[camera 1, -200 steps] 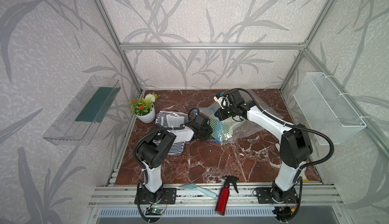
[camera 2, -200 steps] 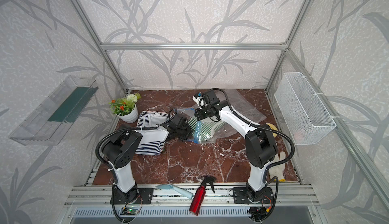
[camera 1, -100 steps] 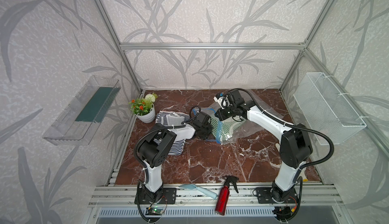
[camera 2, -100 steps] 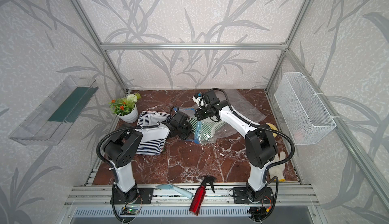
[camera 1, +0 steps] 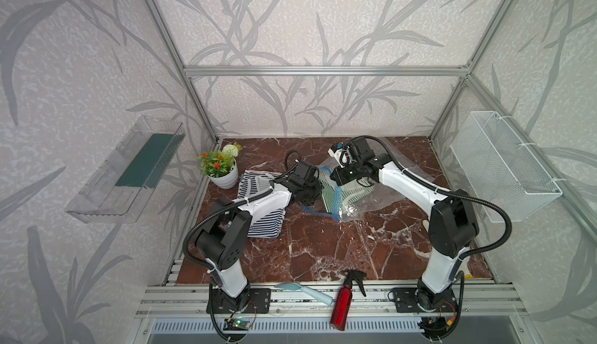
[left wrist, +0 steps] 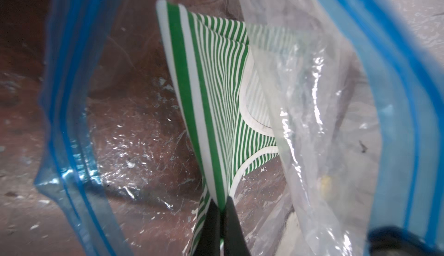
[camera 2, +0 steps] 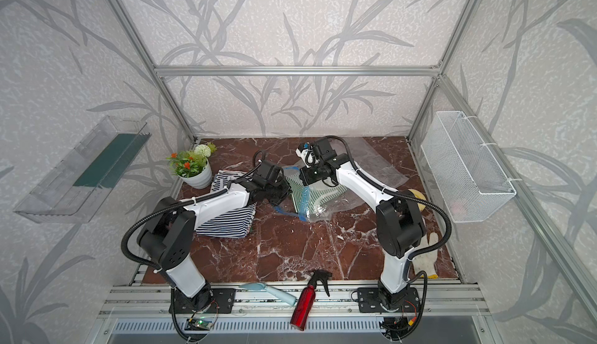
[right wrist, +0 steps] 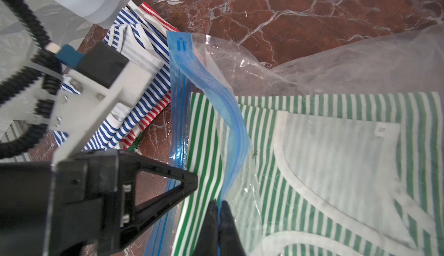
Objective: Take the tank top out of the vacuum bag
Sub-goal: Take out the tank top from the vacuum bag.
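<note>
Left wrist: left tool [left wrist: 222, 210] on tank top [left wrist: 211, 86] edge, bag [left wrist: 72, 146] agape

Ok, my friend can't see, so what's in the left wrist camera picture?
The left hand pinches the edge of a green-and-white striped tank top inside the open, clear vacuum bag. The bag's blue zip strip frames both sides, and the red-brown marble table shows beneath.

Red-brown marble tabletop [camera 1: 323, 245], seen from above. At its upper left stands a white flower pot [camera 1: 224, 179], with a heap of striped clothes [camera 1: 268, 226] just beside it. The clear vacuum bag [camera 1: 352, 210] lies crumpled at centre. In a top view, a white glove [camera 2: 426, 255] lies at lower right.
</note>
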`<state>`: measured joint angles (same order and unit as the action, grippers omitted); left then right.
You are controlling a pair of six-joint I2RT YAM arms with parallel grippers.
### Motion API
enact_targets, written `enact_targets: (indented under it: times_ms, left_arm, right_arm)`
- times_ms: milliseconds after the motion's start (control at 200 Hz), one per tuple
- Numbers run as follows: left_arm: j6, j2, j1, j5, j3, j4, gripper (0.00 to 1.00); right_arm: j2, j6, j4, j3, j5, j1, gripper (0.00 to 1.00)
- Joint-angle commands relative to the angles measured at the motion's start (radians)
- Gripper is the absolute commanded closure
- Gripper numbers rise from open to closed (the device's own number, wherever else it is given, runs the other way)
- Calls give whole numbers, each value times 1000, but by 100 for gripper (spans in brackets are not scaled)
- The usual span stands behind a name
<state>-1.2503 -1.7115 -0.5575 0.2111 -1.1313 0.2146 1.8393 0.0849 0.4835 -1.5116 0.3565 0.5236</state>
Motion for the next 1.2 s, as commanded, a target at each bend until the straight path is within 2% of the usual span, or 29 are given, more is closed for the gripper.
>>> enact_targets:
  times_ms: [0, 335, 815, 1194]
  left_arm:
    - [16, 63, 29, 4, -10, 88, 100]
    - [28, 150, 85, 16, 105, 95, 100]
    - [128, 120, 101, -8, 118, 164, 100]
    - [168, 113, 103, -13, 130, 169, 77]
  right_arm:
    - [15, -6, 29, -35, -4, -6, 100]
    - [29, -5, 38, -43, 1, -6, 100]
    - [36, -7, 42, -47, 6, -6, 100]
    - [42, -9, 45, -50, 9, -6, 100]
